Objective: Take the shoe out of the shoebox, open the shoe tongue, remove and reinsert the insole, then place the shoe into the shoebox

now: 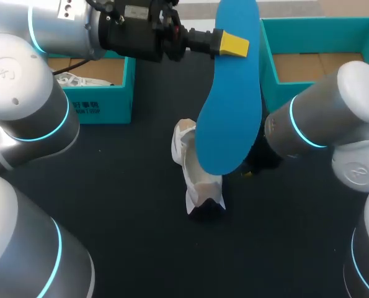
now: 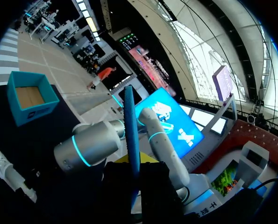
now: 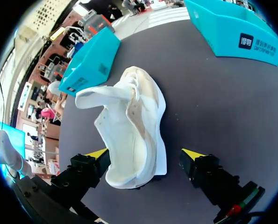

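Probably light and bendy, the blue insole point(image 1: 227, 118) hangs at upper middle, pinched near its top end in my left hand point(image 1: 226, 43), while my right hand point(image 3: 146, 155) stands wide astride the soft white shoe point(image 3: 134, 121) at centre, best gripped by its firmer sole edges.

**White shoe point(image 3: 134, 135) lying between the spread fingers of the right gripper point(image 3: 146, 154)**

The shoe is resting on the dark table point(image 3: 223, 102) with its opening facing the gripper, and a loose white flap point(image 3: 96, 95) is sticking out toward the shoe's ten o'clock. One yellow fingertip point(image 3: 97, 153) is sitting just beside the shoe at its eight o'clock, while the other is standing clear at four. Ahead of the gripper, a teal shoebox point(image 3: 94, 58) is sitting at eleven o'clock and a second teal box point(image 3: 232, 28) at one.
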